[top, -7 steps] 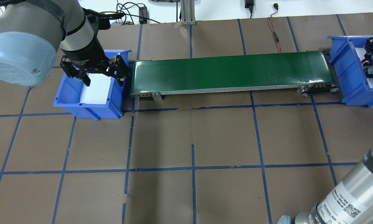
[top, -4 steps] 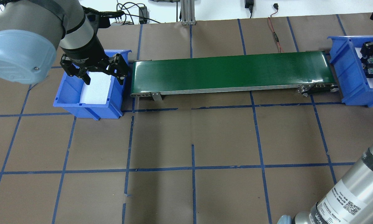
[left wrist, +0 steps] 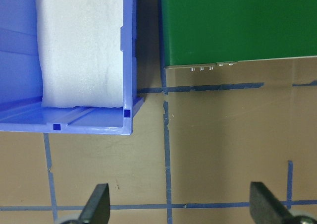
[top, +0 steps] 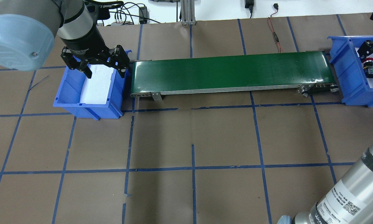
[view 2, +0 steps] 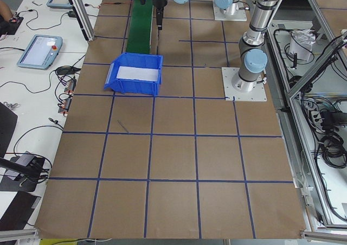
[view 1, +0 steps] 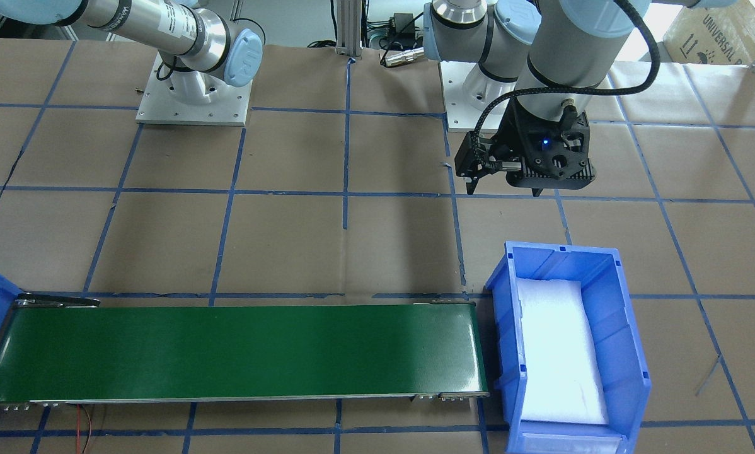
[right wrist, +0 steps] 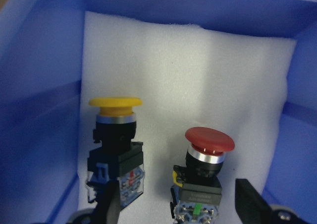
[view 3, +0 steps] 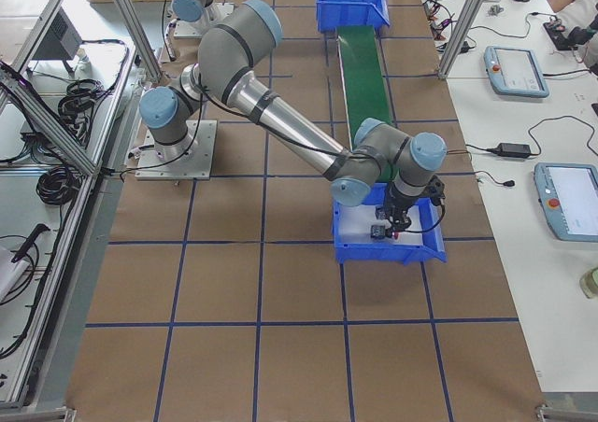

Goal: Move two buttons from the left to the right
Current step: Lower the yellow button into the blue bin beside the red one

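Even bright light — glare on the conveyor belt (top: 230,71), wrist edges perhaps soft.

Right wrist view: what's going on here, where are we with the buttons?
The yellow button and the red button lie side by side on the foam in the right bin. The right gripper hangs open over them, holding nothing. The left gripper is open too, by the left bin, which holds only a white pad. The conveyor belt is bare.

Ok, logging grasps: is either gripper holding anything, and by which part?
Nothing. The left gripper and right gripper are open; the red button and yellow button sit unheld on the foam.
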`<state>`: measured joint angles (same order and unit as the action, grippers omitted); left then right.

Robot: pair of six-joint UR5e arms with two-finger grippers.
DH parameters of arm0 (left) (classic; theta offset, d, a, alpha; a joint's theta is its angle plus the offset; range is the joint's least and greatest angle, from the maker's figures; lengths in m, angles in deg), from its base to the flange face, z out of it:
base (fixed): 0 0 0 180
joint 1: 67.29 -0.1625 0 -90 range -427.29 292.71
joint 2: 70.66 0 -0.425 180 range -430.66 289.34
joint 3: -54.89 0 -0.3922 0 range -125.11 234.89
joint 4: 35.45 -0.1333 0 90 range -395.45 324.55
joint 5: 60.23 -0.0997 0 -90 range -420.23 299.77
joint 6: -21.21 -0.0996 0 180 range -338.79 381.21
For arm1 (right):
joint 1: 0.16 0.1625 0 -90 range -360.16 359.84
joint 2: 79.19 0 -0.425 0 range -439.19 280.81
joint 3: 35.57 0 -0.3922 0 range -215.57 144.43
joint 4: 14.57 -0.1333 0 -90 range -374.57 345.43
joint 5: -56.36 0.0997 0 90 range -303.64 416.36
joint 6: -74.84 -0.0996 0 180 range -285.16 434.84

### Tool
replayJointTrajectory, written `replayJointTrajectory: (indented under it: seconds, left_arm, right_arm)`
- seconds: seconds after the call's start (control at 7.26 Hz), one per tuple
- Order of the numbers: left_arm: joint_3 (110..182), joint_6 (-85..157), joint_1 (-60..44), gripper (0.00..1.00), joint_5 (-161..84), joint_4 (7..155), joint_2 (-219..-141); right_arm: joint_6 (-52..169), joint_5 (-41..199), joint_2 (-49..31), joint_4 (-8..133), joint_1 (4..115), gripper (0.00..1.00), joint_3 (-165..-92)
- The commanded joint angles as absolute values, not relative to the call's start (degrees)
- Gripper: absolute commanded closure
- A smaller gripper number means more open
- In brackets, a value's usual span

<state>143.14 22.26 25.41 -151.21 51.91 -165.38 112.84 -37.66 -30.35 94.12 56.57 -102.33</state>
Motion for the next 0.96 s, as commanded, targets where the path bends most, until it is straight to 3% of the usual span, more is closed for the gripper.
replayJointTrajectory:
  seconds: [0.0,0.55,0.83]
  left_arm:
    - [142.94,22.18,25.69,0.00,-151.46,52.18,-165.76]
    - [143.31,22.09,25.78,0.00,-151.55,52.18,-165.14]
    - [143.39,22.09,25.70,0.00,-151.55,52.18,-165.05]
  right_arm:
    - [112.90,-37.68,-28.84,93.45,56.79,0.15,-102.28]
    - [107.73,-37.68,-17.26,78.19,65.37,0.15,-102.90]
    - [105.08,-35.67,-13.55,72.55,74.23,0.08,-103.42]
